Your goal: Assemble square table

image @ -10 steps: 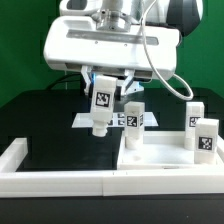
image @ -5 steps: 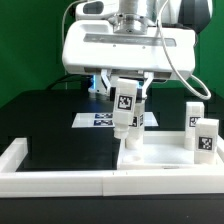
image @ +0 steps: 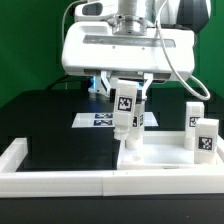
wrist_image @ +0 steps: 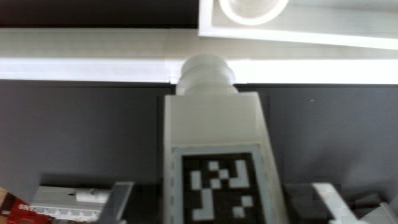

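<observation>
Square table slab (image: 165,160) lay on the bench below the pincer (image: 123,97), which was clamped on a tagged leg block (image: 123,112), held at a tilt with its rounded tip still up and to the left of a corner socket (wrist_image: 251,10), seemingly to line it up for insertion. Two more leg blocks (image: 200,132) stood well off to one side.
</observation>
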Controlling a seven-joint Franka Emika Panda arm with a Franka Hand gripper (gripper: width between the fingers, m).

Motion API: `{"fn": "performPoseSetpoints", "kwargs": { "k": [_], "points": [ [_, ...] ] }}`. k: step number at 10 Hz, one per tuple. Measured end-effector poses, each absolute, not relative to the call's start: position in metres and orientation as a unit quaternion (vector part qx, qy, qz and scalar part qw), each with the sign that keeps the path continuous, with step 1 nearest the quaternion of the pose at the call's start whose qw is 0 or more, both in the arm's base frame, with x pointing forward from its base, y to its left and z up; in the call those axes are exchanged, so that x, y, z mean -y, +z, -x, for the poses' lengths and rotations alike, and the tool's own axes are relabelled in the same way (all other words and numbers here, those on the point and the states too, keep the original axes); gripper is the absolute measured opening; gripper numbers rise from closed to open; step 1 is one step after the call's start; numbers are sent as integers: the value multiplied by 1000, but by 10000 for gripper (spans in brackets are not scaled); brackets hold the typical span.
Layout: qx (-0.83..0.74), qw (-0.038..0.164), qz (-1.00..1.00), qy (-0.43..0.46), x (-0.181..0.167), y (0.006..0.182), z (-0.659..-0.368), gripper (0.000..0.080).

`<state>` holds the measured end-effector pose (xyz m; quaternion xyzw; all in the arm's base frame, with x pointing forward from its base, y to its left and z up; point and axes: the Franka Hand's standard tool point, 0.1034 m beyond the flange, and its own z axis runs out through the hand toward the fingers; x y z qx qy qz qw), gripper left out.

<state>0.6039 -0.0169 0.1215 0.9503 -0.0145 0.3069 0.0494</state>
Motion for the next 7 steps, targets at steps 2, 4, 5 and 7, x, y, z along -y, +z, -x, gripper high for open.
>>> {"fn": "performPoseSetpoints", "kwargs": {
  "k": [2, 4, 5, 7],
  "points": [
    [4, 43, -953, 299, 11, 118, -602, 290],
    [-9, 38, -954, 296, 15, 124, -604, 290],
    [-16, 37, -954, 298, 25, 127, -606, 290],
    [-9, 27, -954, 299, 35, 126, -606, 290]
  ]
}}
